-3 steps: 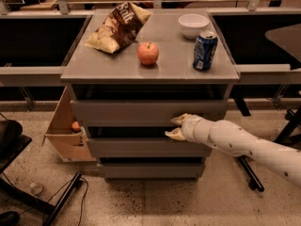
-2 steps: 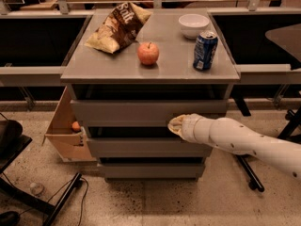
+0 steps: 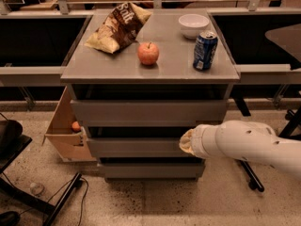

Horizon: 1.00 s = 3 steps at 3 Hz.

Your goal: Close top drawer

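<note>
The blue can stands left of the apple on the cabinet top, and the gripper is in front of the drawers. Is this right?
No. In the camera view the blue can stands right of the apple, not left. Both are on the cabinet top, and the gripper is in front of the drawers, below the top drawer.

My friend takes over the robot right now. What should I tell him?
Pincer: low in front of the cabinet, at the middle drawer front, right of centre. I cannot tell if it touches.
Top drawer: above the pincer. A dark gap shows between its front and the tabletop, so it looks not fully in.
Done: nothing certain; the top drawer seems not yet shut.
Left: probably lift the pincer to the top drawer's front and push it in.
</note>
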Available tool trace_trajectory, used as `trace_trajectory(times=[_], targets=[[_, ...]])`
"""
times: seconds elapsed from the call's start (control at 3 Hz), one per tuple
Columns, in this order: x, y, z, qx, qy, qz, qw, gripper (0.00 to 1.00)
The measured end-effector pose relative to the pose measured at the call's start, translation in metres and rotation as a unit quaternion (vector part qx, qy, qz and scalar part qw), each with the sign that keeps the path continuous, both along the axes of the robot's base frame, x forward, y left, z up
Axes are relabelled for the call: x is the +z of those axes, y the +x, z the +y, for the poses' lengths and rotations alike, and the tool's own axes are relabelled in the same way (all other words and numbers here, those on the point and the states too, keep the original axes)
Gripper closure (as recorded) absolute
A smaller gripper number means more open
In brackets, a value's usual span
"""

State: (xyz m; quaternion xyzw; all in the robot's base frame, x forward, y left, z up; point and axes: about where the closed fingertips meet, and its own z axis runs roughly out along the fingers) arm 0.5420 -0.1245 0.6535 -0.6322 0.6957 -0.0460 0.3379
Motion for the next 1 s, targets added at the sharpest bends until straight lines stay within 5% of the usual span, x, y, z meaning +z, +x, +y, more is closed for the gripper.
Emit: trace_trajectory(times=[0.33,0.67,1.0], targets=[[0.049,-0.021,-0.031,-0.008,-0.085,0.015,0.9963,1.00],[0.160,-0.025,-0.048,-0.055,-0.156,-0.032,0.9857,1.00],[0.206,-0.031,-0.059,-0.099,-0.161,-0.050,0.9806,1.00]])
